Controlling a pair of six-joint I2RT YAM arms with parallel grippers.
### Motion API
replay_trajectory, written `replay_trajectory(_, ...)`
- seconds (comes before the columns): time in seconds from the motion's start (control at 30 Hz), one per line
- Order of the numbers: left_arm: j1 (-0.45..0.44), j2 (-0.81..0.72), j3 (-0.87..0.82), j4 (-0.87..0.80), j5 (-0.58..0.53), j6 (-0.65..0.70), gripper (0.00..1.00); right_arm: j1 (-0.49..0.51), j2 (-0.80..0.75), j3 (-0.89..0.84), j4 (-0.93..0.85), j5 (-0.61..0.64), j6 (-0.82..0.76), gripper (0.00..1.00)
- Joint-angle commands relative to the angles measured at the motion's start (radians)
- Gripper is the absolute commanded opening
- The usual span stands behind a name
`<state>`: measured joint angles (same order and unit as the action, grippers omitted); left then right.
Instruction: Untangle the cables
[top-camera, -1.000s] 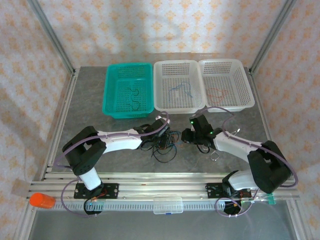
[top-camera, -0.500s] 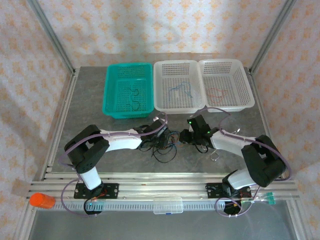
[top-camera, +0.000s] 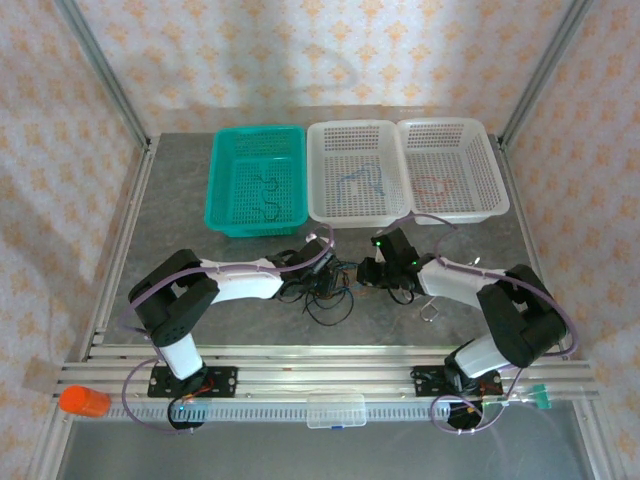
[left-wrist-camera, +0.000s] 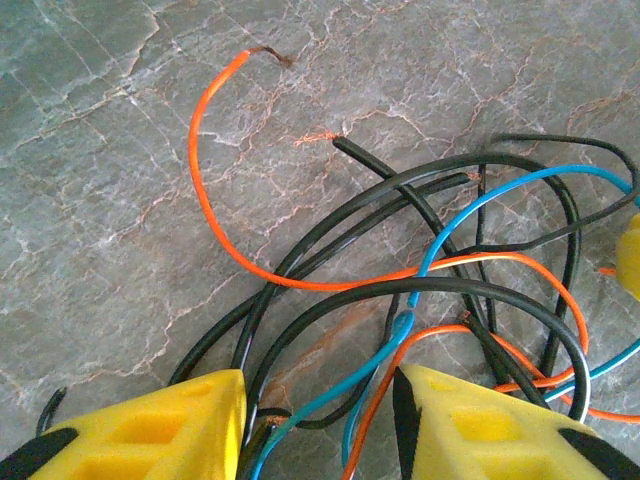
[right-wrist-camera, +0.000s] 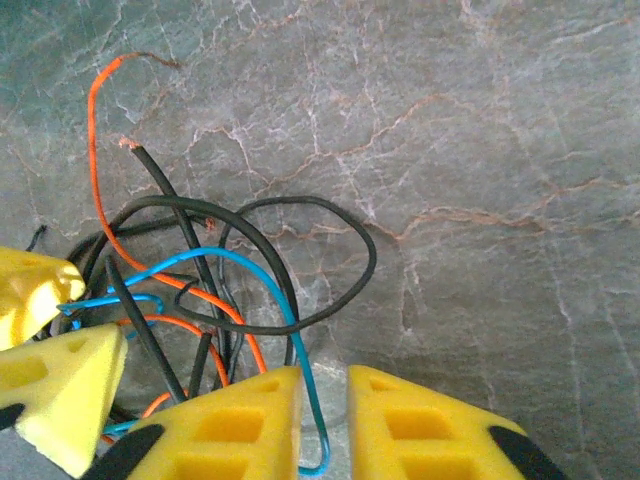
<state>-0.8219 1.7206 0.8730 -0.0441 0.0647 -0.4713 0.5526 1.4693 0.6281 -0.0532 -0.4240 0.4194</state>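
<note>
Jaws of the right gripper (right-wrist-camera: 323, 385) are standing at a narrow gap, and a blue wire (right-wrist-camera: 212, 250) is running down through that gap. The gap is looking a little wider than the wire, so the wire is sitting loose rather than clamped. Jaws of the left gripper (left-wrist-camera: 320, 400) are standing moderately wide, with blue, orange and black strands passing freely between the yellow fingers.

Over the last second the right arm has been sliding left across the grey marbled table (right-wrist-camera: 480, 150). Its gripper (top-camera: 372, 272) is now sitting just beside the left gripper (top-camera: 322, 283), and its jaws have been drawing together. The left arm has barely been moving.

Between the two grippers, the cables (top-camera: 335, 290) are lying as one knotted heap on the near middle of the table. Black loops are crossing over a long orange wire (left-wrist-camera: 195, 170), whose bare end is curling away to the far left.

At the far side, a green basket (top-camera: 257, 130) and two white baskets (top-camera: 350, 127) (top-camera: 445, 124) are each holding a sorted wire: black, blue and red.

Judging by this, the right gripper is closing in to take the blue wire while the left is steadying the heap. Nothing is being pulled free of this remaining tangle yet.
</note>
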Motion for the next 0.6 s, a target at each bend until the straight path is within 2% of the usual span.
replay_trajectory(0.0, 0.011, 0.019, -0.017, 0.0, 0.0, -0.01, 0.44, -0.008, 0.003, 0.028, 0.016, 0.006, -0.003, 0.16)
replay_trajectory(0.23, 0.01, -0.004, -0.008, 0.0, -0.011, -0.013, 0.44, -0.008, -0.072, 0.025, -0.043, 0.009, -0.035, 0.06)
replay_trajectory(0.43, 0.011, -0.081, -0.006, 0.022, -0.043, -0.015, 0.6, -0.008, -0.15, 0.039, -0.112, -0.023, -0.088, 0.0)
replay_trajectory(0.57, 0.01, -0.153, -0.057, 0.087, -0.071, -0.023, 0.69, -0.008, -0.171, 0.051, -0.139, -0.055, -0.124, 0.0)
